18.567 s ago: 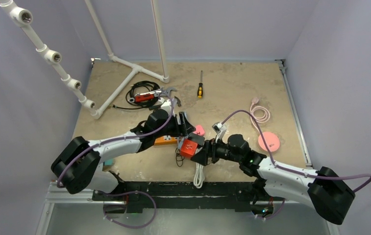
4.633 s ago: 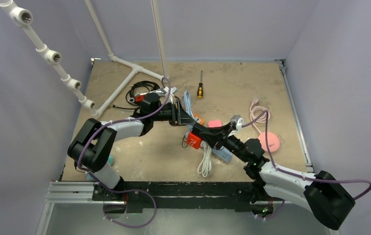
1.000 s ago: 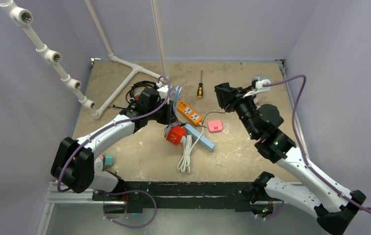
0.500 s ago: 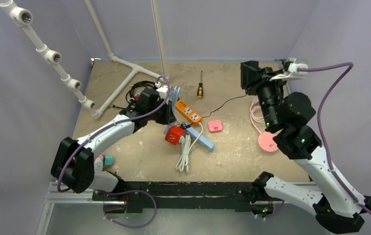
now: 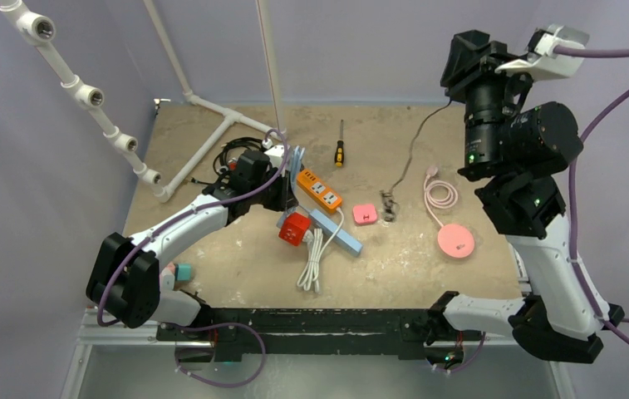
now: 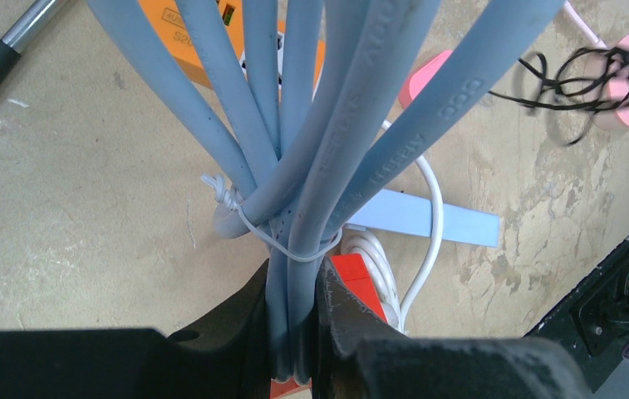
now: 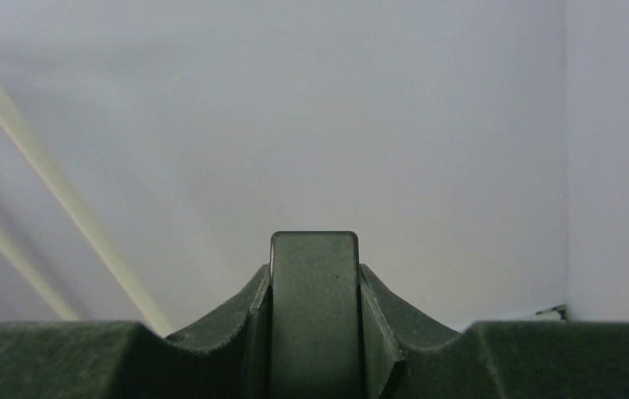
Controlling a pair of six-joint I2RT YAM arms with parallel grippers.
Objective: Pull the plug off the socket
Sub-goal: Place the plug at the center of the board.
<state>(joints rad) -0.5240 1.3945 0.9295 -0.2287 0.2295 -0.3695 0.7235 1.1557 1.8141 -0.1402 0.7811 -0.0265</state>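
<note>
My right gripper [image 5: 467, 56] is raised high over the table's far right corner, shut on a black plug [image 7: 314, 307] that fills the gap between its fingers. The plug's thin black cord [image 5: 415, 141] hangs down to a tied bundle [image 5: 390, 204] swinging in the air. The red cube socket [image 5: 295, 228] lies left of centre, far from the plug, to the left of an orange socket strip [image 5: 321, 189] and a light blue strip [image 5: 337, 232]. My left gripper [image 6: 292, 332] is shut on a tied bundle of grey-blue cable [image 6: 311, 125] just above the red cube [image 6: 361, 278].
A white cord [image 5: 312, 264] lies coiled below the red cube. A pink square [image 5: 365, 214], a pink disc [image 5: 457, 241] and a pink cable coil [image 5: 439, 193] lie to the right. A screwdriver [image 5: 339, 150], black cables [image 5: 240, 154] and white pipes [image 5: 211, 141] are at the back.
The right arm has swung up and to the right, lifting the black plug well above the table with its cord trailing. The left arm and the sockets have moved.
</note>
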